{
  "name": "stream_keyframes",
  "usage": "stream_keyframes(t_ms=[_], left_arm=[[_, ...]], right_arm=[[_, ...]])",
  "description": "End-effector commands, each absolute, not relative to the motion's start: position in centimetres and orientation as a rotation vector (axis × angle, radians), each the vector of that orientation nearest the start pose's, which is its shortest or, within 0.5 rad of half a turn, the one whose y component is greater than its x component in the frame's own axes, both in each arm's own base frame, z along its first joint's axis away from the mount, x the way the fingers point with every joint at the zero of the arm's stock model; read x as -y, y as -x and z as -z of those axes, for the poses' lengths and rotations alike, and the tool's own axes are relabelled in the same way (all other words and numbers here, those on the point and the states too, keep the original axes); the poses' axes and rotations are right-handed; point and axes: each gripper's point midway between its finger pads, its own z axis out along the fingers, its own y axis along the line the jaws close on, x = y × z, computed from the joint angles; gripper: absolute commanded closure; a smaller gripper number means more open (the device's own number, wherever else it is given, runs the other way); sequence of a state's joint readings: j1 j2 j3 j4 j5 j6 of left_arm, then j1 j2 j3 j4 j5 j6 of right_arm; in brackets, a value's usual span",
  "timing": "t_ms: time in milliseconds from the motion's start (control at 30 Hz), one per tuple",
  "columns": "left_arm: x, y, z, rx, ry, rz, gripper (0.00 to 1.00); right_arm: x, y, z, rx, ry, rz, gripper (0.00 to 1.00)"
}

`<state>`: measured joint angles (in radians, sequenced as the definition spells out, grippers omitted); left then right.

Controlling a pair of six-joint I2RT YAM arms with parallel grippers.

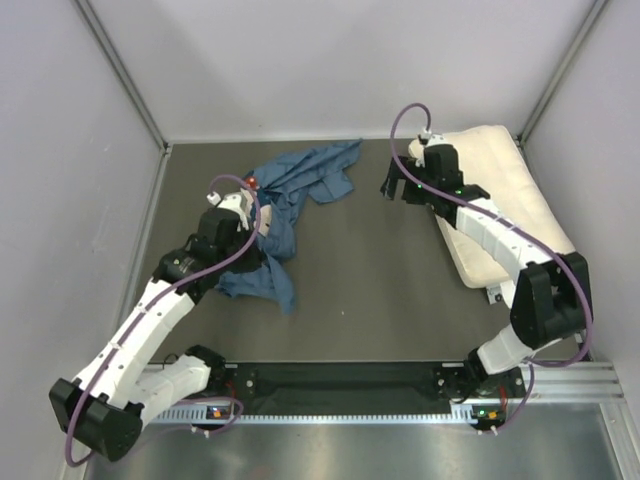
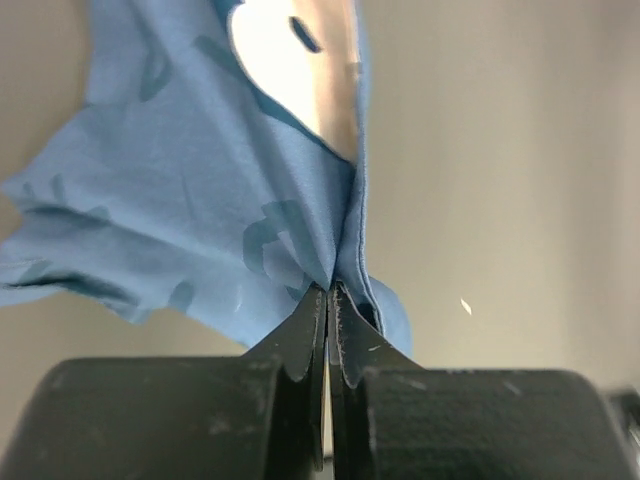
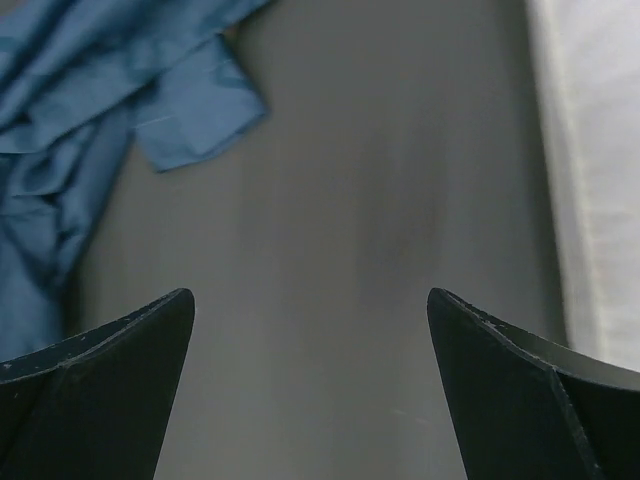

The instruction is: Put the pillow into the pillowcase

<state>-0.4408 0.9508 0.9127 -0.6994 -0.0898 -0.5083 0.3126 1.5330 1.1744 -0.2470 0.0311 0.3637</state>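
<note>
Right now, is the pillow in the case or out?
Out. The pillow lies bare on the right; the case sits crumpled, apart from it, on the left.

A dark grey surface (image 1: 370,270) is boxed in by pale walls on the left (image 1: 60,150), back (image 1: 340,60) and right (image 1: 605,200). Slim metal struts (image 1: 120,70) run up both far corners. At the near edge a black plate (image 1: 340,378) lies beside a toothed aluminium rail (image 1: 350,412), with brushed sheet metal (image 1: 400,450) nearer the camera.
</note>
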Motion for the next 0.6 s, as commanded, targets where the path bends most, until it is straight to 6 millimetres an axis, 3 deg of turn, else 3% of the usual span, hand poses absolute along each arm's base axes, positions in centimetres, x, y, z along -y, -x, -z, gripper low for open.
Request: stream_keyframes(t_ms=[0,100,267,400,567], left_arm=[[15.4,-22.0,-20.8,-2.371,-0.034,0.631,1.0],[17.9,-19.3,-20.8,-2.429,-0.174,0.803,1.0],[19.4,-16.7,-19.3,-2.489,-0.236,0.817,1.0],[21.1,-14.2,-16.9,-2.563,-0.327,0.817,1.0],[23.2,-11.4,-14.3,-2.643,-0.437,0.757,1.0]], right_arm=[[-20.1,-43.4,-21.0,-2.104,0.003,-0.609,0.0],[-23.2,-43.5,-20.0,-2.116,-0.003,-0.702,0.0],[-26.9,-43.5,-18.3,-2.16,-0.058,-0.832,0.0],[-28.4,-43.5,-16.2,-2.196,-0.115,-0.906,0.0],[-29.8,-44.3,-16.1,-2.164,-0.166,-0.933,0.0]])
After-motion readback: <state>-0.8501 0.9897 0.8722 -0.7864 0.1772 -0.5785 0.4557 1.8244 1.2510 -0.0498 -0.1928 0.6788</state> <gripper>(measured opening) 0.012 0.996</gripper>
